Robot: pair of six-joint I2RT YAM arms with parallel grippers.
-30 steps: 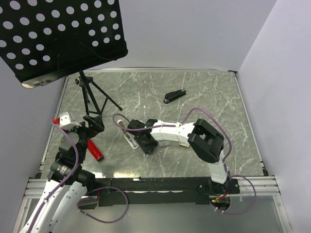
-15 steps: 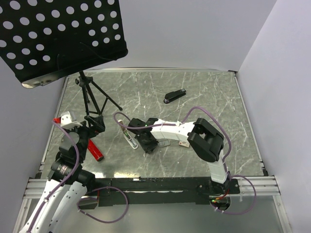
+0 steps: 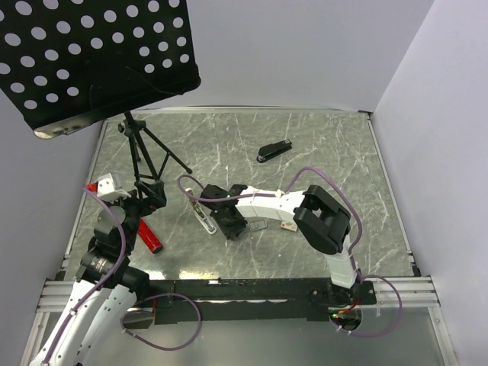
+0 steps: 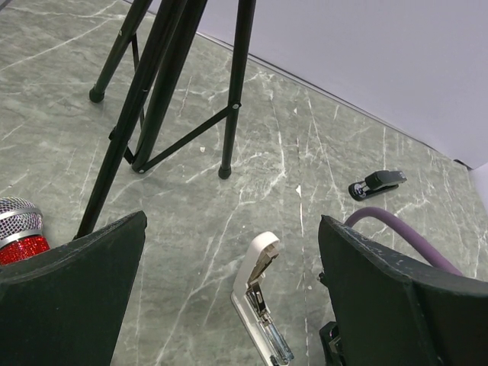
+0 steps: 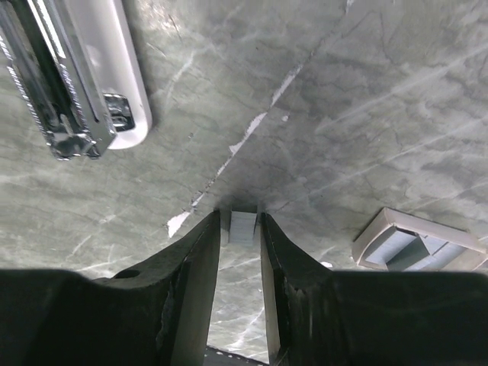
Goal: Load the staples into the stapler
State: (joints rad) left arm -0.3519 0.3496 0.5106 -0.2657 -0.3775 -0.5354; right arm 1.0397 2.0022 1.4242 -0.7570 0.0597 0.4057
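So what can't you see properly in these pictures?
Top view: the right end effector covers the staple strip between its fingers.
Right wrist view: the white stapler runs off the top edge; the see-through tray looks blurry inside.
Left wrist view: the red microphone is cut by the left edge and partly behind a finger of the left end effector.
Top view: the box of staples is too small to read.

Right fingers (image 5: 194, 274) moved in around the staples.
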